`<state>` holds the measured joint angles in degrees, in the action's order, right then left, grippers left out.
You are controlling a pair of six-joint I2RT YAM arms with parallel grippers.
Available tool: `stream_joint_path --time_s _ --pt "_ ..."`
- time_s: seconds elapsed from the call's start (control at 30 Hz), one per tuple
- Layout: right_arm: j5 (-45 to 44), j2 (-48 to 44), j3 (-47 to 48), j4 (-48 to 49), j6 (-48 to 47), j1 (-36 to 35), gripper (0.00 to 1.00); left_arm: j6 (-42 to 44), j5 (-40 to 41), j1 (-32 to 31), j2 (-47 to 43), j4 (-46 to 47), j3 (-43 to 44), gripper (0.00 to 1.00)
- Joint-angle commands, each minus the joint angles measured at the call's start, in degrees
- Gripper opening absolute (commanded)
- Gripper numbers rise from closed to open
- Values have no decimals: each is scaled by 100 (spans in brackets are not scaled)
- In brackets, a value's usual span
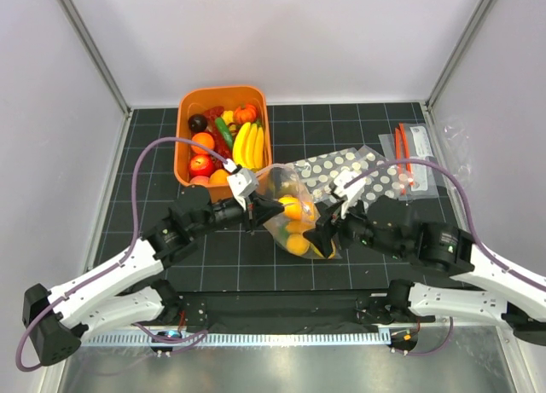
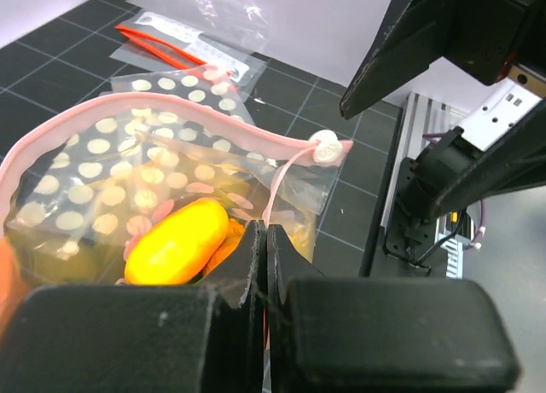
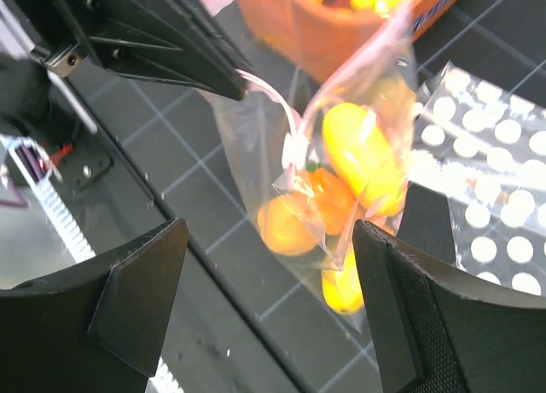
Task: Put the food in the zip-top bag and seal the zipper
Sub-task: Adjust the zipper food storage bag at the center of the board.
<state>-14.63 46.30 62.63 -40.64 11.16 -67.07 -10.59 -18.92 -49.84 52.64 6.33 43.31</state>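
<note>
Left gripper, clamped tight, pinches near side of bag's mouth, holding bag upright at frame centre so food cannot spill. Right gripper gapes wide around bag, gripping nothing, likely poised for sealing.

- The zip-top bag is clear and crinkly. It hangs slack near the middle of the bench, with its mouth up and its lower end sagging toward the surface.
- The zipper is a pale pink strip, and it is unsealed. Its two sides stand apart in a wide loop with a pale slider at one end. The near side is pinched in the closed left gripper.
- Food inside the bag is bunched low: a yellow oblong piece, two orange pieces and more yellow beneath.
- The remaining food fills the orange bin beyond: bananas with orange, red, green and dark pieces.
</note>
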Motion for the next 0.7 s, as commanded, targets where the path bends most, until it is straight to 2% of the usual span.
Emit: stream_joint_path --time_s 0.0,0.1,0.17,0.33,0.57,0.67 --pt "-269 -480 -566 1391 -122 -26 84 -171 415 1 -368 510 -121 0" --pt "-111 -744 -1103 2084 -210 -26 75 -189 433 1 -421 536 -174 0" --pt "-110 -798 -1340 2236 -246 -26 74 -198 380 -8 -395 554 -165 0" --pt "-285 -746 -1447 2508 -342 -17 70 -207 126 -8 -316 545 -104 0" --pt "-769 -623 -1464 2974 -571 -26 69 -163 -15 -8 -404 562 -138 1" --pt "-908 -553 -1508 3115 -781 -26 60 -154 -59 -8 -448 571 -156 0"
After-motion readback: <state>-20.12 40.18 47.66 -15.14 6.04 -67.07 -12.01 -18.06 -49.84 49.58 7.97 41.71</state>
